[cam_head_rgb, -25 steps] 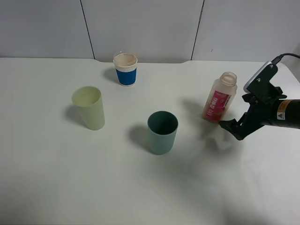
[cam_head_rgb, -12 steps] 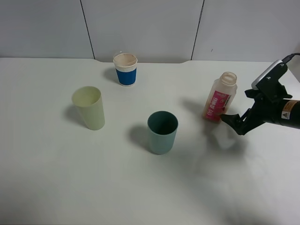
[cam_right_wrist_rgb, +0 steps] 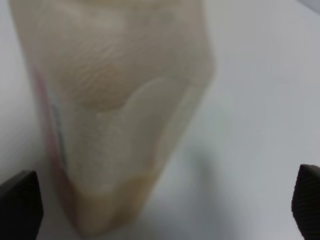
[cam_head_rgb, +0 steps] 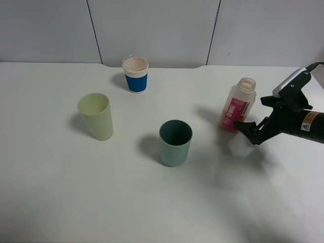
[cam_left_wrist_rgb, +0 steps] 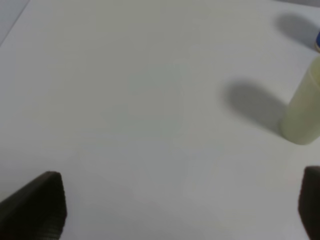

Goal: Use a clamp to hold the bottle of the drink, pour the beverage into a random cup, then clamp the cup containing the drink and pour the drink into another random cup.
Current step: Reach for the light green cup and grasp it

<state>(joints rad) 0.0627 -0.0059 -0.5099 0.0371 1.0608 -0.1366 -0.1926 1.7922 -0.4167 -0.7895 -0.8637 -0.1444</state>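
Observation:
The bottle stands upright at the right of the table, uncapped, with a pink-red label. My right gripper is open, low beside the bottle's base on its right and not touching it. In the right wrist view the bottle fills the frame between the two black fingertips, with beige beverage low inside. The teal cup stands at mid-table and the pale green cup at the left. My left gripper is open over bare table, with the pale green cup off to one side. That gripper is outside the exterior view.
A blue-sleeved paper cup stands at the back of the table near the wall panels. The white table stretches across the whole view. The right arm's body comes in from the right edge.
My right gripper has moved toward the back of the table and closer to the bottle's base, staying open. The bottle and cups have not moved.

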